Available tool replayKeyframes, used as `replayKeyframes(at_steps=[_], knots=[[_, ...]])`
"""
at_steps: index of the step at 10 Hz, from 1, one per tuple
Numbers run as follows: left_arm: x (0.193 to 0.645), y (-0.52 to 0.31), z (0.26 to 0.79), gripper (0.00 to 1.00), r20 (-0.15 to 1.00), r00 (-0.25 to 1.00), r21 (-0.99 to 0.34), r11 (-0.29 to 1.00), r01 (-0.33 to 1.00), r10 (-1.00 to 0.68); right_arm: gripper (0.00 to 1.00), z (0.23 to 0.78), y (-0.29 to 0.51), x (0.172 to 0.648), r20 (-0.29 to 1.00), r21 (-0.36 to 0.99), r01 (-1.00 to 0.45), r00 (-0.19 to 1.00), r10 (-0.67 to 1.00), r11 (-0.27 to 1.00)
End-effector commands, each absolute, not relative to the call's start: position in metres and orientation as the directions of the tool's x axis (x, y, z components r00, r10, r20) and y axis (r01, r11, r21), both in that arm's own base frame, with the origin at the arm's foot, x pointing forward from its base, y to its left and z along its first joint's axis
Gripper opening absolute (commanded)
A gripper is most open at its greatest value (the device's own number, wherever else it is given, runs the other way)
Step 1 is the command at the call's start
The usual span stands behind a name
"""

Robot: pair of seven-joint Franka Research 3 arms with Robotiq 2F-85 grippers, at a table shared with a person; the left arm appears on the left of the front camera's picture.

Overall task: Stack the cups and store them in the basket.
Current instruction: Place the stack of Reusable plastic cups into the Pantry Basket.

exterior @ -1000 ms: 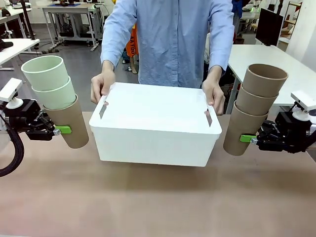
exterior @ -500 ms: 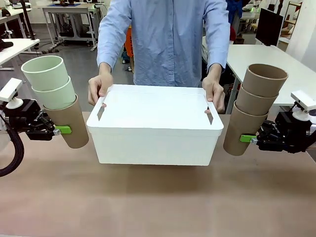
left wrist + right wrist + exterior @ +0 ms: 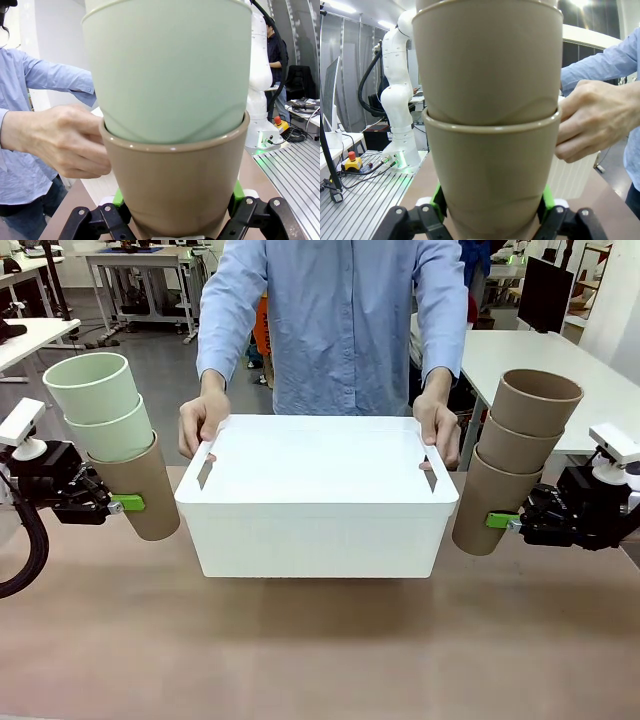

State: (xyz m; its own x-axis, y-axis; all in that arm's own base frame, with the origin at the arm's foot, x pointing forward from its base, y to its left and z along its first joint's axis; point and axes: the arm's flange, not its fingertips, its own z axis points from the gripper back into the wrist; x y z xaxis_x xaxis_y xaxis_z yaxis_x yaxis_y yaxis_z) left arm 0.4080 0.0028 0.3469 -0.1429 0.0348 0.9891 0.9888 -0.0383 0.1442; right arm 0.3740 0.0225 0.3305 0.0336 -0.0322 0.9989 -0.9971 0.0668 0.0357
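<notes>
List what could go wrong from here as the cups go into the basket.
1. The left gripper and right gripper each clamp only the bottom cup. The left stack and right stack lean outward, so the nested upper cups could slide out when tilted.
2. The person's hands hold the basket at its rim, beside both stacks. An arm swinging in might strike them.
3. The basket is hand-held and may shift during release.
</notes>
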Motion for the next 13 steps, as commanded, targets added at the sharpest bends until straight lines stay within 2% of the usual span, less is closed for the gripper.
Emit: replayKeyframes(at_steps=[1, 13], knots=[[0.4063, 0.0020, 0.3503, 0.86, 0.987, -0.154, 0.155, -0.042, 0.987, 0.042, 0.85, 0.3345, 0.0221, 0.3738, 0.999, 0.027, -0.997, 0.025, -0.034, 0.066], [0.4063, 0.0020, 0.3503, 0.86, 0.987, -0.154, 0.155, -0.042, 0.987, 0.042, 0.85, 0.3345, 0.0221, 0.3738, 0.999, 0.027, -0.997, 0.025, -0.034, 0.066]])
